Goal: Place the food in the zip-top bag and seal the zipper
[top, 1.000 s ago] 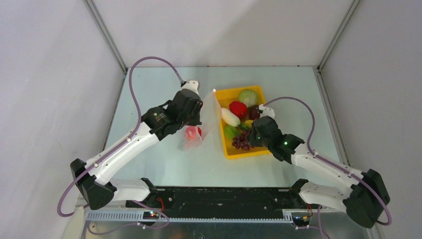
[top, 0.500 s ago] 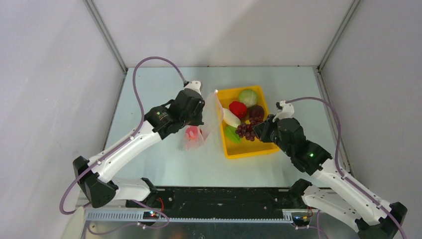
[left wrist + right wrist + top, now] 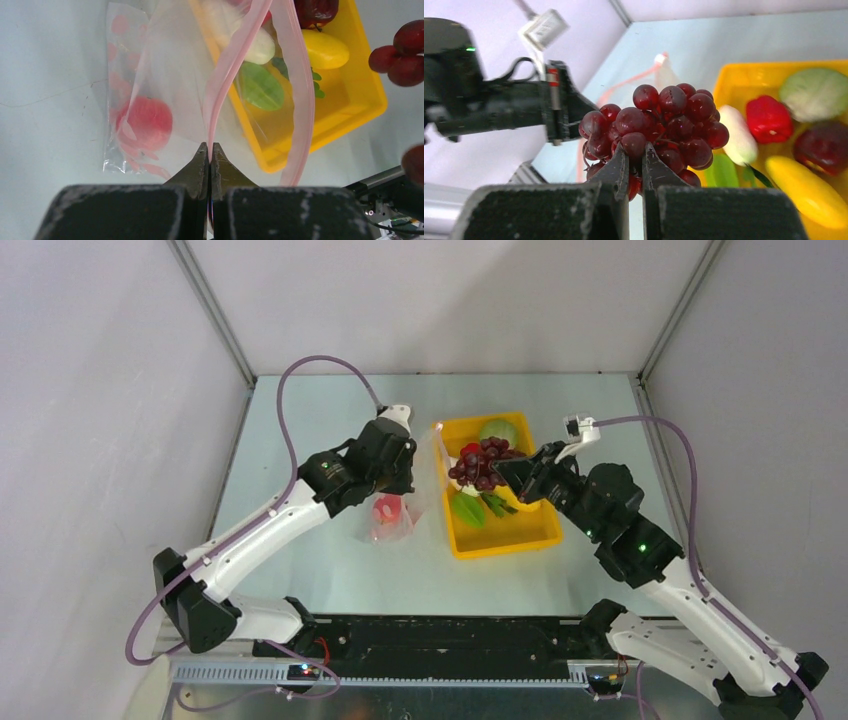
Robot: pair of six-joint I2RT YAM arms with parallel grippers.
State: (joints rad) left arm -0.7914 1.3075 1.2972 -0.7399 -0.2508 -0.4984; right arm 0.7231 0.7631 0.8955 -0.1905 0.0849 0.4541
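Top external view, and the grapes point(image 3: 478, 462) are up in the air! Right fingers point(image 3: 624, 165) are clamped tight on the underside of the dark bunch. They hold it over the left end of the yellow tray point(image 3: 505, 543), just beside the mouth of the zip-top bag point(image 3: 160, 65). Over on the other side, left fingers point(image 3: 205, 162) are pressed together on the zipper point(image 3: 227, 70). They pinch one side of the pink strip and hold the bag up so its mouth gapes. The bag's bottom rests on the surface point(image 3: 320, 420), with the red apple point(image 3: 147, 122) inside. Lying in the tray: cabbage point(image 3: 498, 432), red pepper point(image 3: 768, 119), white radish point(image 3: 739, 135), a yellow piece point(image 3: 804, 187) and a green piece point(image 3: 465, 508).
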